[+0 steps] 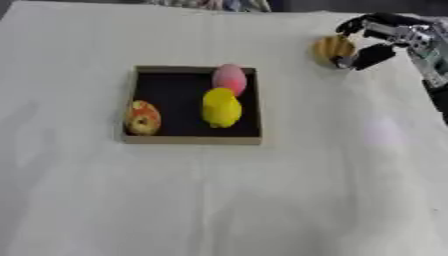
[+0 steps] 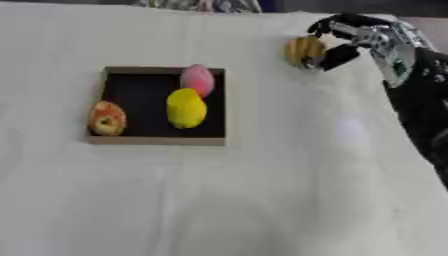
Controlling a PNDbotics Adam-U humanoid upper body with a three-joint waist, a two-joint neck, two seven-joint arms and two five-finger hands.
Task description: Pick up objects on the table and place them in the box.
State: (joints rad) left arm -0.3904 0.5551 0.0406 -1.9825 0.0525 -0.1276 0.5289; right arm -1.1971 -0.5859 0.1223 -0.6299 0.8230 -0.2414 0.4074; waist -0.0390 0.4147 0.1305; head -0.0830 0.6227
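A shallow box [image 1: 194, 139] with tan walls and a black floor sits left of centre on the white table. Inside it lie a yellow lemon-shaped fruit [image 1: 221, 108], a pink rounded fruit [image 1: 229, 78] at the far wall, and an orange-red fruit [image 1: 143, 118] at the left wall. At the far right, my right hand [image 1: 378, 36] has its fingers and thumb curled round a ribbed tan-orange object [image 1: 332, 49]. That object is resting on the cloth. My left hand is out of view.
A white cloth [image 1: 219, 200] covers the table, with bare cloth on all sides of the box. Colourful fabric shows at the far edge [image 1: 210, 4]. My right forearm [image 2: 420, 90] runs along the right side.
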